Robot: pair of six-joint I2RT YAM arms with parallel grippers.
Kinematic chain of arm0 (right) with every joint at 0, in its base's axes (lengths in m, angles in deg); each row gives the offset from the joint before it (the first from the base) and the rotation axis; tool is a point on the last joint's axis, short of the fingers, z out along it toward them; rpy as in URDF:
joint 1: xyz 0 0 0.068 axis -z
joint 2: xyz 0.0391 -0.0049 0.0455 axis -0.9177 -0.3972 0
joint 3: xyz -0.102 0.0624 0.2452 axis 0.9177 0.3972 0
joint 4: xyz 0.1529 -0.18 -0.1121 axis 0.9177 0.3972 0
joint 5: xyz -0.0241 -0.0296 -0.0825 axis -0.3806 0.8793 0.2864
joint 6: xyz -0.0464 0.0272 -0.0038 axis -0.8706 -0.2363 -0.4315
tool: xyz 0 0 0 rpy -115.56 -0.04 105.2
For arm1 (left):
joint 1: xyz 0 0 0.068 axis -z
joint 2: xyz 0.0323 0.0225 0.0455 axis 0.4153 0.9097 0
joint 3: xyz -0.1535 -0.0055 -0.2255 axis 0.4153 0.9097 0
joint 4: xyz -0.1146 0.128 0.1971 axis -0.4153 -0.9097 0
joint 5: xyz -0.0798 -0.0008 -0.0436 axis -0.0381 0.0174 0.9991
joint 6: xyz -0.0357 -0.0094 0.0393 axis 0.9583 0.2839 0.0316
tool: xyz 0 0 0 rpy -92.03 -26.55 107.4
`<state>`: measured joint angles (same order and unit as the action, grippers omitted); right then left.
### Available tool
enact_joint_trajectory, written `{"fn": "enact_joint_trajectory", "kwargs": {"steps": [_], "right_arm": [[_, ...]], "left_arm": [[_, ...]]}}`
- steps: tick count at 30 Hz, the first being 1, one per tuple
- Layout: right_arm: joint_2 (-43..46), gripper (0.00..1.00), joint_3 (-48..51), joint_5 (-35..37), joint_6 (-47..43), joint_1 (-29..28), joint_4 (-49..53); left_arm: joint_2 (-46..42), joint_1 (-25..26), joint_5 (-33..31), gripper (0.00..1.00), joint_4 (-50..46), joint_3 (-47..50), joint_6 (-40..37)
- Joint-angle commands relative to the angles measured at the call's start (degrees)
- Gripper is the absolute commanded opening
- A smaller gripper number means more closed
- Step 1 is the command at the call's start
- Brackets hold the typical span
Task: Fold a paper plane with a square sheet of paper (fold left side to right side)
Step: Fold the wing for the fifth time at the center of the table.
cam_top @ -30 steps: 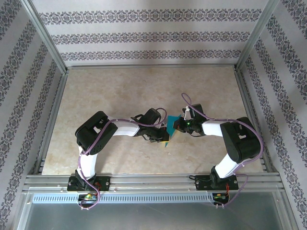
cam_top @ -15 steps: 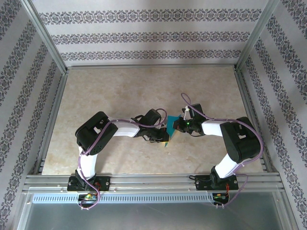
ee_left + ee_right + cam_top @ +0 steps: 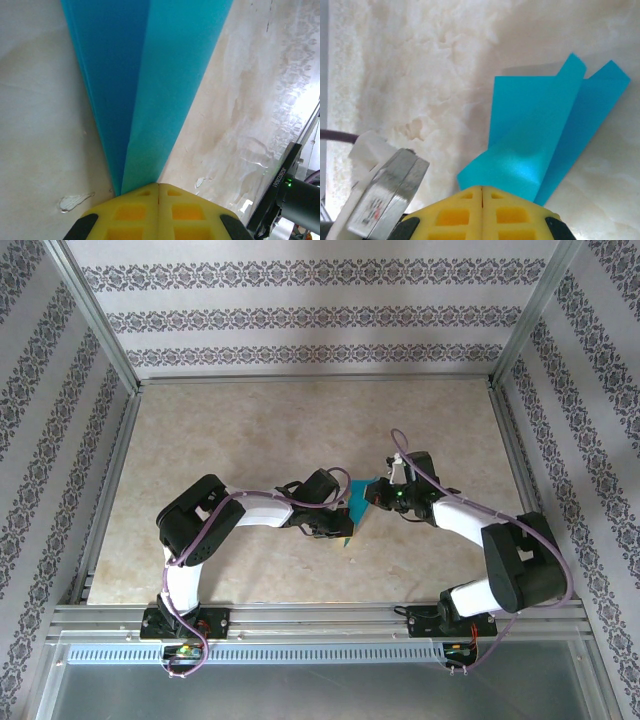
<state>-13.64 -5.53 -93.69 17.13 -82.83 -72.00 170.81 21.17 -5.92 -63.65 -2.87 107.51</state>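
The far half of the beige marbled tabletop (image 3: 300, 420) lies bare from wall to wall, and a broad strip along its left side is open too, but the right arm's elbow covers the near part of the right side. The middle is blocked. The black-and-white left arm (image 3: 250, 510) and black-and-white right arm (image 3: 470, 525) reach inward and meet at the folded teal-blue sheet of paper (image 3: 358, 505). The left gripper (image 3: 159, 186) and right gripper (image 3: 482, 189) both pinch it, jaws closed, with little gap between them. A bare patch sits between the arm bases. Silver aluminium frame rails (image 3: 115, 480) and patterned walls (image 3: 300, 315) hem the table's edges.
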Motion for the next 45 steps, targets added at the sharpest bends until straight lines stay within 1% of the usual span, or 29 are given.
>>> {"fn": "enact_joint_trajectory", "kwargs": {"steps": [1,7,12,20,31,45], "right_arm": [[0.09,0.0,2.92,-2.3,0.07,-0.79,-2.28],[-3.51,0.0,3.08,-2.15,0.18,-2.93,-5.64],[-6.7,0.0,2.11,-2.68,0.29,-3.37,-8.31],[-10.74,0.0,0.04,-1.54,-1.74,-3.11,-9.07],[-14.6,0.0,-1.74,0.59,-5.05,-0.89,-6.57],[-17.64,0.0,-6.93,-0.47,-7.89,4.0,-3.19]], "left_arm": [[1.24,0.78,-4.8,0.0,-6.29,1.59,-1.16],[1.14,0.79,-4.92,0.0,-6.56,1.44,-1.18],[1.04,0.82,-5.12,0.0,-6.89,1.48,-1.18],[0.91,0.79,-5.86,0.0,-8.5,1.3,-1.52],[0.34,0.85,-7.34,0.0,-11.4,1.17,-2.46],[0.49,0.85,-7.42,0.0,-11.38,2.23,-2.02]]}}
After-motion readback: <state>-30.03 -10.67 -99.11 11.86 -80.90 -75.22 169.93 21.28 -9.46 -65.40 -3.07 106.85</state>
